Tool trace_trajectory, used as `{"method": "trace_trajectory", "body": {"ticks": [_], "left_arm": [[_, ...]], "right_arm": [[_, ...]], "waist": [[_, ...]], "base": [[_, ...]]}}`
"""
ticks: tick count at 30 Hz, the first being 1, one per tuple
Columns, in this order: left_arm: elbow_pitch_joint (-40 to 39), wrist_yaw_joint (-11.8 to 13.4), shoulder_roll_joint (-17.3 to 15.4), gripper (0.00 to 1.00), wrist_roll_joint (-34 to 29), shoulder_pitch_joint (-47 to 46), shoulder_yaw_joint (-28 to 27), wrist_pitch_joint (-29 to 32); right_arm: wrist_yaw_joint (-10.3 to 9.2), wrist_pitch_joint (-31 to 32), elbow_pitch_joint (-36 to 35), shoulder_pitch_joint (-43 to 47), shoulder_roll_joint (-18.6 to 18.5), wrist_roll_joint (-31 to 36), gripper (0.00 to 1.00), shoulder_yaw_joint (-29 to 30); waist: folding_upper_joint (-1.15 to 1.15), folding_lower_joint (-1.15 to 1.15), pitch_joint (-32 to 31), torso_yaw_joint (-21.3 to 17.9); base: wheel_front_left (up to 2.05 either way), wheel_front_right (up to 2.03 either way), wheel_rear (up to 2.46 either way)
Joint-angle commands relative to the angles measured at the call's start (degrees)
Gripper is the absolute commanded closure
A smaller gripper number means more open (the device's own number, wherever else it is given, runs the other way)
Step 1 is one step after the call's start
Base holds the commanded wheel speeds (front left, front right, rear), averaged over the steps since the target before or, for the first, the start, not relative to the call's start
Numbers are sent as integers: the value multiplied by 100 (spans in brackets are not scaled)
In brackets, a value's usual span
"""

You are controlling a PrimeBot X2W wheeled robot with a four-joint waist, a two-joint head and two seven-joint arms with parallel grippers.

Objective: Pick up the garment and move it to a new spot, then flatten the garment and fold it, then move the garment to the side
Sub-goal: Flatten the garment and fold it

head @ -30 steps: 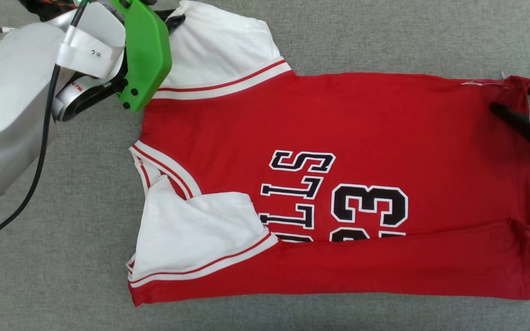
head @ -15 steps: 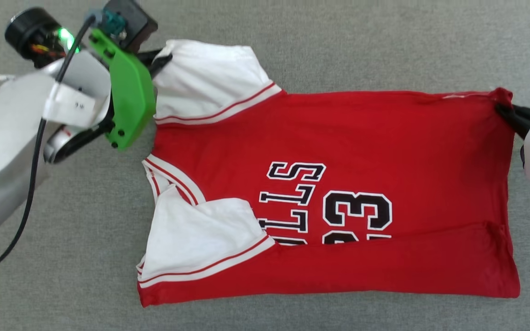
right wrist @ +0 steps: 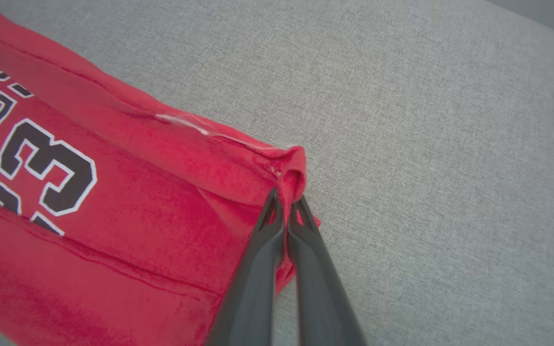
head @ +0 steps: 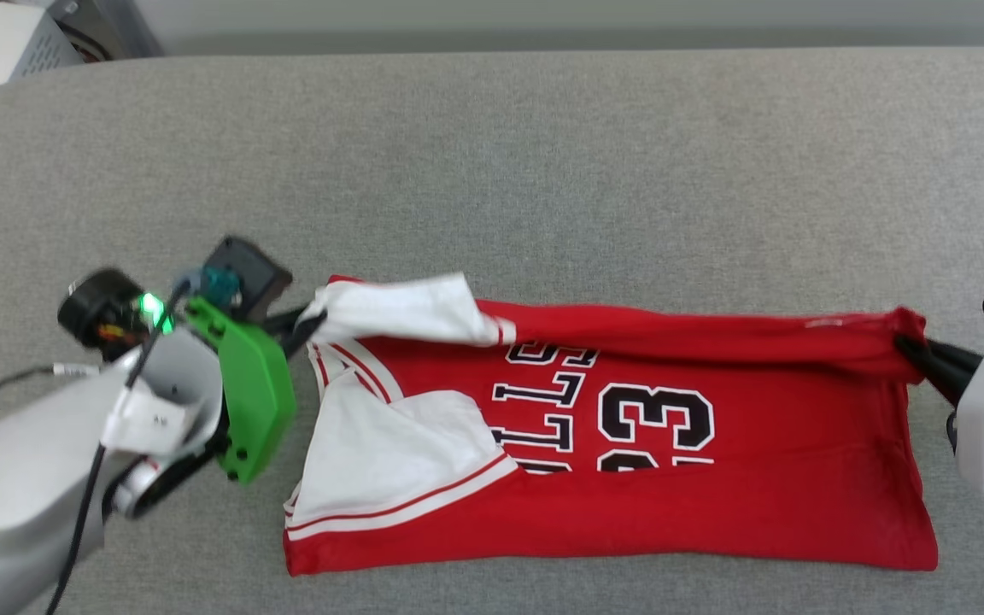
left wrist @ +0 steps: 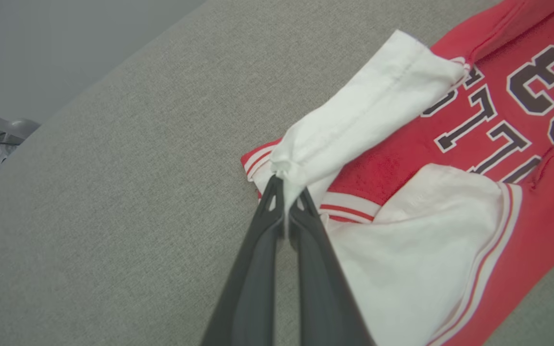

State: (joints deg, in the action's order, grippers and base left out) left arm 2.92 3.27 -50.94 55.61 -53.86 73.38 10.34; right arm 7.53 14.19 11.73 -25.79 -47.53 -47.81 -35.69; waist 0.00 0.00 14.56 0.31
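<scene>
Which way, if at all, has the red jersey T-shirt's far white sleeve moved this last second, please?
Yes: pinched in the left pincer, the far white sleeve has swung nearer, now touching the black chest letters it earlier lay clear of.

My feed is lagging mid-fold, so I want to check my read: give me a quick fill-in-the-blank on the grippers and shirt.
1. The left gripper is shut on the garment's white ____.
2. The cloth pinched by the right gripper is coloured ____.
3. The chest number reads ____.
Missing words: sleeve; red; 23.
</scene>
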Motion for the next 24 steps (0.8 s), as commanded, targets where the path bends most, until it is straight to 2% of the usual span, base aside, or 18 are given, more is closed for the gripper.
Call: {"method": "trace_trajectory", "body": {"ticks": [1, 4, 10, 19, 20, 21, 24], "left_arm": [[-70, 121, -68, 100, 21, 284, -8, -76], [-176, 285, -98, 100, 165, 798, -6, -214], [-118, 410, 47, 100, 181, 1591, -5, -317], [102, 547, 215, 100, 238, 2112, -6, -515], [141, 599, 241, 54, 201, 2138, -24, -622], [171, 653, 265, 0, 160, 2156, -51, -741], [232, 839, 329, 0, 59, 2234, -163, -1158]], "right_arm": [[-4, -84, -47, 224, 6, -49, 100, 53], [-4, -147, -117, 634, 35, -85, 100, 131], [-4, -211, -83, 1251, 189, -130, 100, 324], [-4, -393, 124, 1689, 442, -27, 100, 514], [-4, -447, 128, 1707, 489, -14, 54, 555], [-4, -492, 117, 1715, 514, 12, 0, 591], [-4, -609, -76, 1789, 541, -1, 0, 770]], "waist": [[0, 0, -180, 28], [0, 0, -247, 35], [0, 0, -216, 25], [0, 0, -211, 6], [0, 0, -238, 1], [0, 0, -264, -3], [0, 0, -382, -5]], "base": [[0, 0, 0], [0, 0, 0], [0, 0, 0], [0, 0, 0], [0, 0, 0], [0, 0, 0], [0, 0, 0]]}}
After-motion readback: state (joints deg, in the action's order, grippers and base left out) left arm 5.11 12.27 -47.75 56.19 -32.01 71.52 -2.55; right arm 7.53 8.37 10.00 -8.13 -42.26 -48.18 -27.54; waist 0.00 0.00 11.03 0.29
